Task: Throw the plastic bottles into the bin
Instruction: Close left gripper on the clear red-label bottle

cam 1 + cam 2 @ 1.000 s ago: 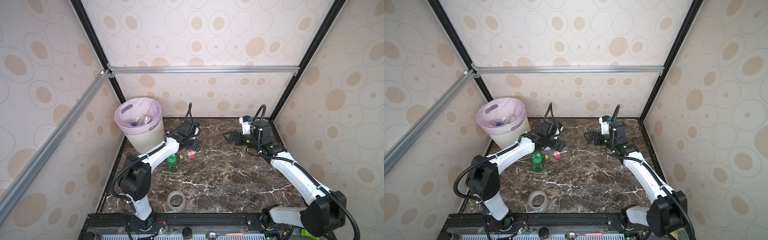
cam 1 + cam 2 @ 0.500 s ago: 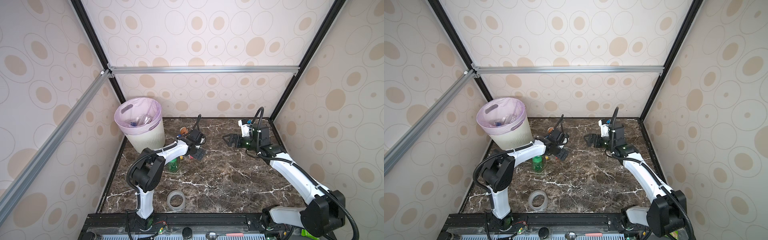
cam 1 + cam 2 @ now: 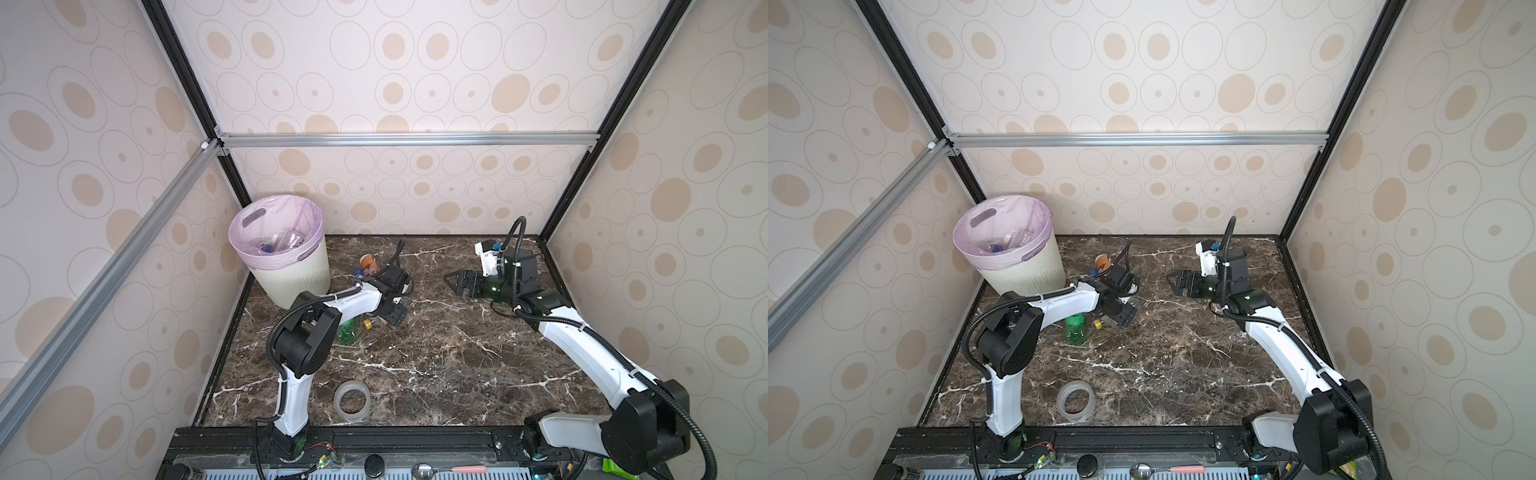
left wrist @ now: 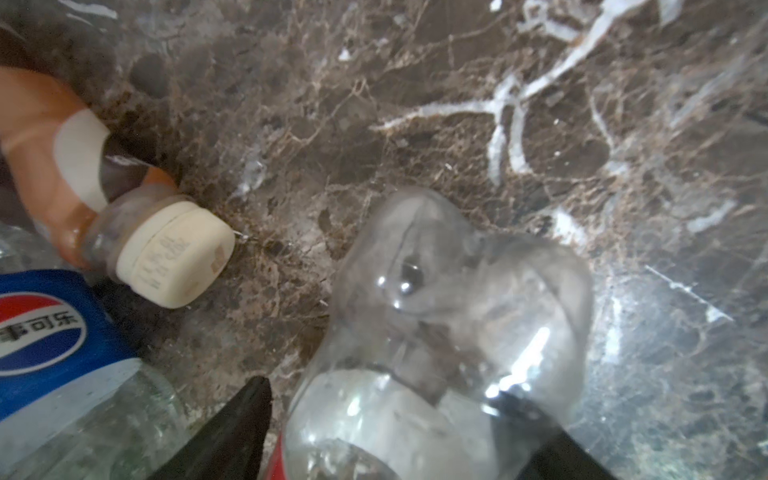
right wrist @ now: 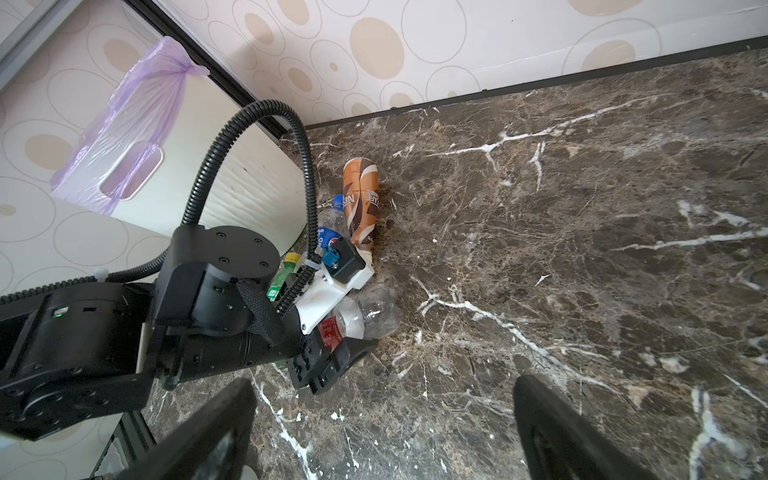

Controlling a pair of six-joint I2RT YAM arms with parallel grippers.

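Left gripper (image 3: 395, 316) sits low on the marble table (image 3: 457, 353) with its jaws astride the clear bottle (image 4: 436, 311), the red-labelled one lying on its side. Its fingers (image 4: 245, 415) are apart. A sliver of marble shows between one finger and the plastic, so I judge this not yet a grip.

The bottle is smooth, round and thin-walled. If the jaws meet it off-centre, it may squirt forward or buckle and slip. The Pepsi bottle (image 4: 45, 332) and the brown-wrapped bottle (image 4: 50, 145) lie close on one side, and the green bottle (image 3: 345, 330) lies under the forearm. A finger or a lifting wrist could knock any of them rolling.

The bin (image 3: 299, 278) stands in the rear left corner, near this cluster, with several bottles already inside. Its rim is high, so a low carry could catch the wall and drop the load outside.

Right gripper (image 3: 457, 282) hovers wide open and empty at the rear right, well apart. The tape ring (image 3: 352, 401) lies near the front edge.

Compared with a second ago, the left gripper has come down almost straight, and its elbow has folded up. It now covers the red label that lay exposed beside the green bottle, and its jaws have narrowed. The right arm has barely shifted.
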